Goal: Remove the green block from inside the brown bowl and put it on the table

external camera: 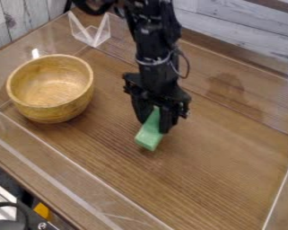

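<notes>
Camera view: bowl (49,87) at left on the surface (230,153), nothing in it. Right of it, well apart, pincer (156,122) points down, pinching the green block (151,135) (tilted, lower end at or just above the wood).

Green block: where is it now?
The green block is in the gripper, low over the table, right of the empty bowl.

One green block (151,135), at the frame's centre. One brown bowl (48,87), at the left. One end effector (158,115). One bench (218,171) carries them all.
</notes>
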Available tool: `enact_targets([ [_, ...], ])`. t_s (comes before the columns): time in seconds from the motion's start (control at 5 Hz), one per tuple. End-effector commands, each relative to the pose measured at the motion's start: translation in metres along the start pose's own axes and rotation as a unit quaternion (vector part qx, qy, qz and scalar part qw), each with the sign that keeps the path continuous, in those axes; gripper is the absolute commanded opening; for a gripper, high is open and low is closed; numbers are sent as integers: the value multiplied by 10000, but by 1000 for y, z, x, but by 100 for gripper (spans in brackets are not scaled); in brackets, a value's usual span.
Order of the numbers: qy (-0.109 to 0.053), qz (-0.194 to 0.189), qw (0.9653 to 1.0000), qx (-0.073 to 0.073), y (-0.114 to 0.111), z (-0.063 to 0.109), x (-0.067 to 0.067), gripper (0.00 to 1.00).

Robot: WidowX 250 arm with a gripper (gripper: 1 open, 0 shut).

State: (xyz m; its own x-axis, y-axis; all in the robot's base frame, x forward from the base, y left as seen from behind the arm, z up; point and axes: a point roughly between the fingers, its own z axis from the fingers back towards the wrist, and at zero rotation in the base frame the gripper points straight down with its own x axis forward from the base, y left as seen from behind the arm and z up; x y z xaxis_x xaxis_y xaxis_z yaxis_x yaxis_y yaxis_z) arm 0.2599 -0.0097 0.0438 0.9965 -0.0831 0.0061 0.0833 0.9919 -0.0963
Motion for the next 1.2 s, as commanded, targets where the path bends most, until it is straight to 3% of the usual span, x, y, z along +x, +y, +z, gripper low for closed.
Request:
enact_targets([
  [0.0,-279,-92,9996,56,-2,2,12,0],
  [0.2,-339,-107,9993,76,-1,-1,18,0],
  [0.4,-369,-122,9992,93,-1,-3,22,100],
  [0.6,-358,-107,9993,99,1,-5,23,0],
  [0.8,-376,-105,9992,105,2,-5,26,100],
  [1.0,-394,-98,9991,98,4,-4,27,0],
])
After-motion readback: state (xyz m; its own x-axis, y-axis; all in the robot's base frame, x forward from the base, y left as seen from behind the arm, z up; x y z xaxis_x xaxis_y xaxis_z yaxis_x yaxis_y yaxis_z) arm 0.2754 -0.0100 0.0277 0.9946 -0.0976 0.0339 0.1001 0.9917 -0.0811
